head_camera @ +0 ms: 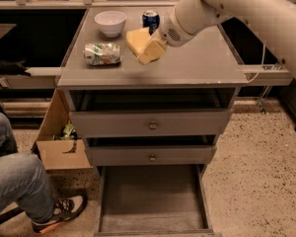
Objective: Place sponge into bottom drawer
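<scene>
Plainly, the claw (153,47) is closed on the sponge (136,38) and holds it in the air above the desk (202,63), clear of the top. It hangs near the packet (102,53), with the bowl (111,21) and the can (150,19) behind it. The sponge sticks out from the claw toward the packet side and is tilted, its long axis slanting rather than lying level.

What matters is where the bottom drawer (153,196) lies from the claw: far below, and nearer the camera. It stands pulled out, its bare floor open from above, reaching forward past the desk's front edge. The sponge, though, hangs over the desk top, back from that edge. A straight drop would land on the desk, not in the drawer. Side to side the two already agree, as I judge it: the sponge sits within the drawer's width, a little left of its middle.

So the move wanted is forward over the edge first, then down past the two upper drawers (152,125), both of which look nearly shut.
</scene>
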`<action>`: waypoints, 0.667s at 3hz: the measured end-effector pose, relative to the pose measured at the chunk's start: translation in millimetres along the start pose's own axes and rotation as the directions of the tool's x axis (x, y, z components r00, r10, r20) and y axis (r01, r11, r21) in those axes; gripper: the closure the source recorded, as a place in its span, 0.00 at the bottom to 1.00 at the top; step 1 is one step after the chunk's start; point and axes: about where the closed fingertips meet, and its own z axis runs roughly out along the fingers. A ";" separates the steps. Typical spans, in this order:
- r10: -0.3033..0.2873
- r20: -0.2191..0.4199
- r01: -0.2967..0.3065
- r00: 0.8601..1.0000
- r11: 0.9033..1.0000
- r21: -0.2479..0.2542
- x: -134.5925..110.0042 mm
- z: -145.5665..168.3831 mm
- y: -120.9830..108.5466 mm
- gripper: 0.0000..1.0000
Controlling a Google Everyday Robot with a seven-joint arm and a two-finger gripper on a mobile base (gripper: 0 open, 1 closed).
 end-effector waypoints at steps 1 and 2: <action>-0.121 -0.008 0.120 0.993 0.988 -0.099 12.5 -23.3 21.5 1.00; -0.253 -0.021 0.246 0.967 0.954 -0.171 59.1 -56.7 53.3 1.00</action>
